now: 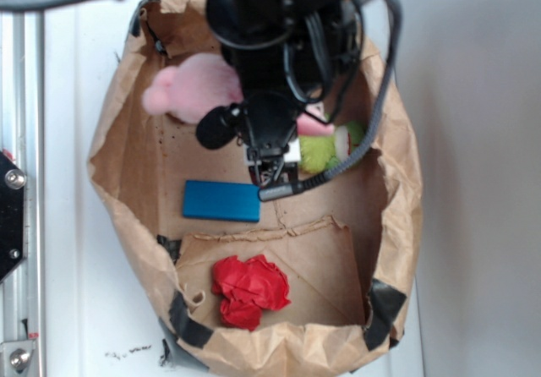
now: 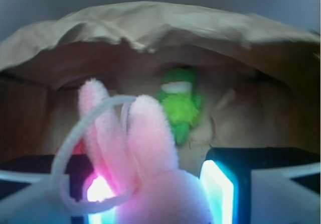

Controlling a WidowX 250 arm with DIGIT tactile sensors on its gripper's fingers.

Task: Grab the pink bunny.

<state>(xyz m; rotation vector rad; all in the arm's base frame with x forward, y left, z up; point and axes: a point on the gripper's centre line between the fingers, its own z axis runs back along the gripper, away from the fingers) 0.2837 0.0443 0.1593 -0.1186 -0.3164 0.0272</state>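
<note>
Where the white counter [image 1: 68, 183] carries a brown paper bag [image 1: 118, 166], the pink bunny [image 2: 150, 153] sits in the end effector [image 2: 155, 194].
Pads grip its body; the arm hides the plush beneath.

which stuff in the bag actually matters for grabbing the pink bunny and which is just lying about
Part of the job:
- pink bunny, sitting between the gripper pads in the wrist view

Just lying about:
- green plush toy
- blue flat block
- red wad of paper
- brown paper bag that holds them all
</note>
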